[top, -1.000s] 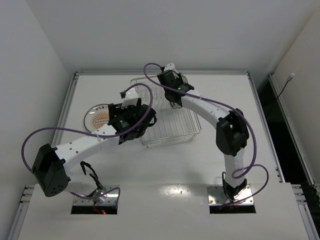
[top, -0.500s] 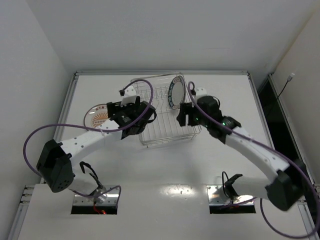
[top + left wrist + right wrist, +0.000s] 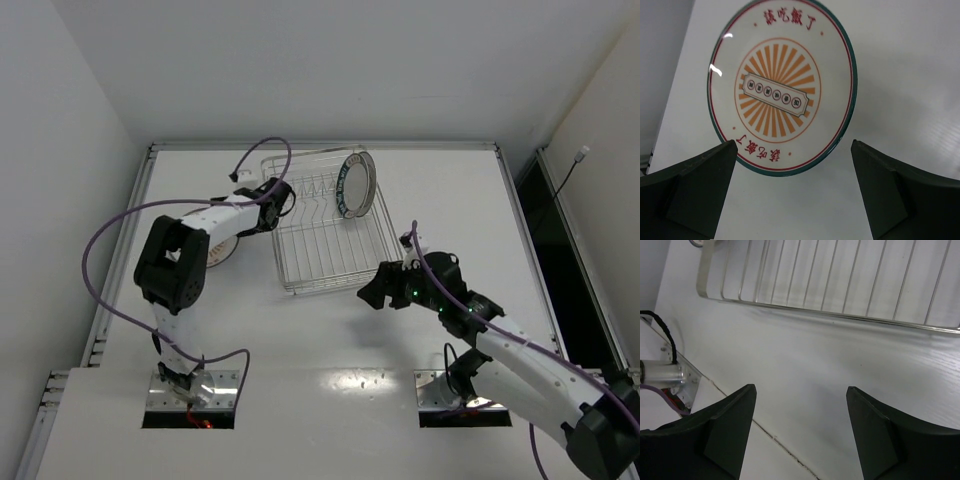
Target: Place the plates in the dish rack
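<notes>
The teal-rimmed plate (image 3: 355, 185) stands upright among the dividers at the far end of the dish rack (image 3: 335, 284). The sunburst plate (image 3: 782, 85) lies flat on the table, left of the rack; in the top view the left arm covers most of it. My left gripper (image 3: 794, 144) is open and empty, its fingertips just short of that plate's near edge; it also shows in the top view (image 3: 272, 196). My right gripper (image 3: 372, 297) is open and empty over bare table in front of the rack's near rim (image 3: 830, 314). The plain whitish plate stands in the rack, right beside the teal-rimmed plate.
The left wall runs close beside the sunburst plate. A seam where the table meets the near base board (image 3: 740, 415) crosses under the right gripper. A purple cable (image 3: 270, 150) loops over the rack's far left corner.
My right arm has drawn back from the rack's far end to the near right, leaving the teal-rimmed plate standing in the rack. My left arm has folded up over the sunburst plate.
</notes>
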{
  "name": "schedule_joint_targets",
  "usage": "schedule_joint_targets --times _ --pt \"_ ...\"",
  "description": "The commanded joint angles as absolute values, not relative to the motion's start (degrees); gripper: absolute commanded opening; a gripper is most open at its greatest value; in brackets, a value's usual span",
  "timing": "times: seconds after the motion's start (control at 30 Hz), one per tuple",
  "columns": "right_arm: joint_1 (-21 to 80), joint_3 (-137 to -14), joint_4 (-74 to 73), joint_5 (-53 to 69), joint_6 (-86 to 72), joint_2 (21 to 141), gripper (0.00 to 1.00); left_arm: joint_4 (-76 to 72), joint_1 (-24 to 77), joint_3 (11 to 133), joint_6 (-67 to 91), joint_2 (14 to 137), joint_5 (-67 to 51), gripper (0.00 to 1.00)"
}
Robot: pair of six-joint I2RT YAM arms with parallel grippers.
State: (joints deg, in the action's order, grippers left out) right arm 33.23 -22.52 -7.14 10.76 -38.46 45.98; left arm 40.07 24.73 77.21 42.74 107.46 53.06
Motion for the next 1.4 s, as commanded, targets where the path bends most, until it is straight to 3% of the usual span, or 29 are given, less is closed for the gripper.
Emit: schedule_joint_targets --times 0.0,0.2,0.43,0.63,0.67,0.87,0.93,1.13,1.27,1.37 --pt "33.93 -24.26 -1.24 12.83 -39.46 47.10 0.70 42.63 24.70 79.36 42.63 110.29 50.27 0.97" --pt "33.93 -24.87 -1.23 13.36 -38.41 48.52 0.70 44.20 24.70 81.30 42.10 116.62 49.75 0.97" --pt "33.31 -24.26 -1.23 13.36 -38.41 47.99 0.70 46.22 23.21 85.07 40.43 123.92 45.88 0.86" --pt "33.31 -24.26 -0.71 13.36 -38.41 49.04 0.70 44.75 19.61 85.08 38.85 124.45 39.73 0.52" --pt "33.31 -24.26 -0.70 13.36 -38.41 49.57 0.70 44.21 18.73 85.08 38.85 124.45 39.03 0.43" --pt "33.31 -24.26 -0.70 13.36 -38.93 50.71 0.70 44.21 18.19 85.08 37.71 124.45 36.31 0.17" --pt "33.31 -24.26 -0.70 13.36 -38.94 51.32 0.70 44.21 18.19 85.08 37.71 123.76 36.30 0.00" --pt "33.31 -24.26 -0.70 13.36 -38.94 52.46 0.70 42.98 18.19 83.77 41.65 115.33 41.38 0.00" --pt "33.31 -24.26 0.61 13.36 -39.46 53.00 0.70 35.09 18.19 76.32 42.89 101.28 42.80 0.00" --pt "33.31 -23.03 2.37 13.36 -40.69 53.00 0.70 27.88 18.19 73.75 40.88 87.75 37.13 0.00"
